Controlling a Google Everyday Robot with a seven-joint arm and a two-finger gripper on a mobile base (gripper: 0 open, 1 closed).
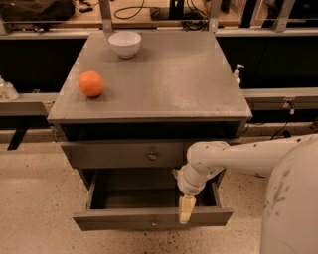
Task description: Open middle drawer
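Desk (164, 84) top grey: orange (91, 83) at 9 o'clock, bowl (124, 43) at 11. Speckled floor (35, 198) bare at 7, cables (134, 10) behind at 12. Middle drawer (124, 220) pulled out at 6, under partly open top drawer (109, 155). Tool (186, 209) at its front rim; grip open.

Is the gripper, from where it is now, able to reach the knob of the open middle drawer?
Probably yes: the gripper hangs at the middle drawer's front edge, beside its knob, with nothing between them.
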